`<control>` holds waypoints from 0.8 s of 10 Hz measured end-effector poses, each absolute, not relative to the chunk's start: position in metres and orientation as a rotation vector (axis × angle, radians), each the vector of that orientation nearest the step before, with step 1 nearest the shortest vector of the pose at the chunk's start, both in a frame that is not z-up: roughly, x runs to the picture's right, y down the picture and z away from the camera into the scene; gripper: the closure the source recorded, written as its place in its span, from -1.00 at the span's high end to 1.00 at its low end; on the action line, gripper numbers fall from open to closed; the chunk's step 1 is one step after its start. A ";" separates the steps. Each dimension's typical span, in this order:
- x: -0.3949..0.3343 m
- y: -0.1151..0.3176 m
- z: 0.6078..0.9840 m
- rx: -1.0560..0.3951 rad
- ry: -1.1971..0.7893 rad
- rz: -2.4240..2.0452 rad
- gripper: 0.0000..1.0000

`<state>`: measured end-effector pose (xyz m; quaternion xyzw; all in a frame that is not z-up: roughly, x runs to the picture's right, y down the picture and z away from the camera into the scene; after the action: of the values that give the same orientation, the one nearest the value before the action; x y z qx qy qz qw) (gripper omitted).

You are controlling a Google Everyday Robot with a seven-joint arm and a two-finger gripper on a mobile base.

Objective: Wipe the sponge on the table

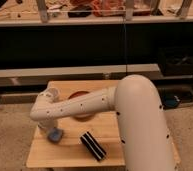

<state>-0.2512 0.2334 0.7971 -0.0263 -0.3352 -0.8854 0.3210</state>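
A small rectangular table (65, 156) with a light wooden top of lengthwise planks is seen in the middle of the scene. Near its left edge, a small, soft, rounded light-blue sponge (56, 135) is pressed onto the wood. The two-finger gripper (51, 129) is lowered onto it at the left end of the arm, and its fingers are shut and pressed down on top of the sponge.

The thick, smooth white arm (140, 115), dotted with small dark fasteners, is stretched from the bulky rounded shoulder on the right across the table top to the left. Behind the wrist, at the far left of the table, a small white cylindrical cup (51, 94) is stood upright. A round reddish-orange bowl (79, 94) is partly hidden behind the forearm. Nearer, to the right of the sponge and apart from it, a longer black block with white stripes (92, 146) is laid at a slant.

The table is set on a speckled beige floor (10, 135). Beyond it, a long dark shelf bench with metal rails (90, 71) is run across the room, and its upper shelf is loaded with blurred, mixed objects.
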 end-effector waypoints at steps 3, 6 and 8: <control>-0.229 0.234 0.798 -0.092 -0.866 -2.281 -1.00; -0.206 0.241 0.795 -0.113 -0.853 -2.243 -1.00; -0.199 0.248 0.789 -0.114 -0.853 -2.233 -1.00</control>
<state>-0.1989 0.2479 0.7885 -0.0443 -0.3318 -0.8685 0.3656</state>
